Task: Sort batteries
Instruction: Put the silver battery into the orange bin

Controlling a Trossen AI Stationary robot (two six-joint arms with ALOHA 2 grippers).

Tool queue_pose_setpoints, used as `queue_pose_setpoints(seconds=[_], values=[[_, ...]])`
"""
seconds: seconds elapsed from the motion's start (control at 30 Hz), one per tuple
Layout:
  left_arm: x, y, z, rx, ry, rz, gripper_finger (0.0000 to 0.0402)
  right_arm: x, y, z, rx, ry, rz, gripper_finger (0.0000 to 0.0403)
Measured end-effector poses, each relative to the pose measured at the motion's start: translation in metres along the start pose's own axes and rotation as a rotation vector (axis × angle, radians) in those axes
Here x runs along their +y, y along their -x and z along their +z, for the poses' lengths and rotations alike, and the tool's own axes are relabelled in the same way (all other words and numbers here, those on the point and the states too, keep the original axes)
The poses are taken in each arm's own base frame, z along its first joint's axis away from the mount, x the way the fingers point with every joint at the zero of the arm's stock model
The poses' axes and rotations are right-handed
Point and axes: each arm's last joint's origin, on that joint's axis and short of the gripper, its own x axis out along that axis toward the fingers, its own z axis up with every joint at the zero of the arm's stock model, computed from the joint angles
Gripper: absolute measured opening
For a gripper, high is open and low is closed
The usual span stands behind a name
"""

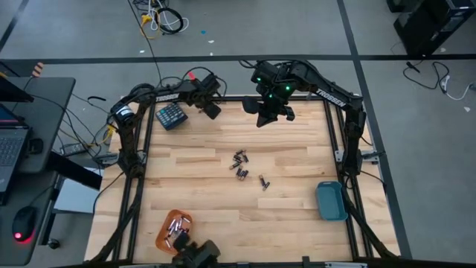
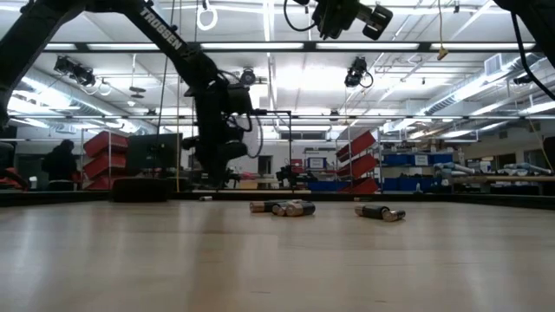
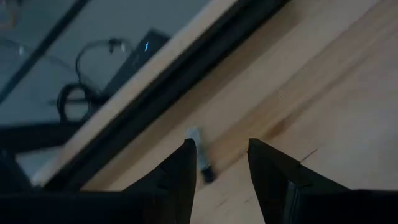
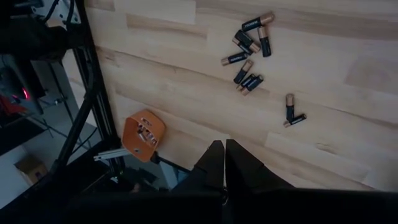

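We see the batteries (image 1: 243, 168) scattered mid-table, a few already in the orange tray (image 1: 172, 230) at the near edge; the blue tray (image 1: 331, 201) sits to the right. Our left gripper (image 3: 221, 171), fingers parted, hovers over one battery (image 3: 200, 155) near the teal keypad block (image 1: 170, 115). The right gripper (image 4: 224, 163) hangs high, fingers pressed together.

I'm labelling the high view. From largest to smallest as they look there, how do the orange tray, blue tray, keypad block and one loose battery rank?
1. Orange tray and blue tray: too alike to rank.
2. Keypad block.
3. One loose battery, far the smallest.
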Motion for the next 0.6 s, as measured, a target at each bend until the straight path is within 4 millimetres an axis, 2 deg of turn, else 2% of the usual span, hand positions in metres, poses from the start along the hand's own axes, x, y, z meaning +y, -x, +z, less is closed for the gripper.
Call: queue_pose_setpoints(seconds=[0.13,0.23,0.43,0.6], values=[[-0.033,0.008,0.003,-0.089,-0.082,-0.121,0.0143,0.000,0.000,0.000,-0.006,0.000,-0.003,0.0004],[-0.049,0.002,0.001,-0.101,-0.100,-0.120,0.0143,0.000,0.000,0.000,-0.007,0.000,-0.003,0.0002],[-0.034,-0.031,-0.006,0.027,-0.043,-0.047,0.0143,0.000,0.000,0.000,-0.007,0.000,-0.003,0.0001],[-0.022,-0.036,-0.006,0.046,0.003,-0.018,0.0143,0.000,0.000,0.000,-0.009,-0.019,-0.004,0.0001]])
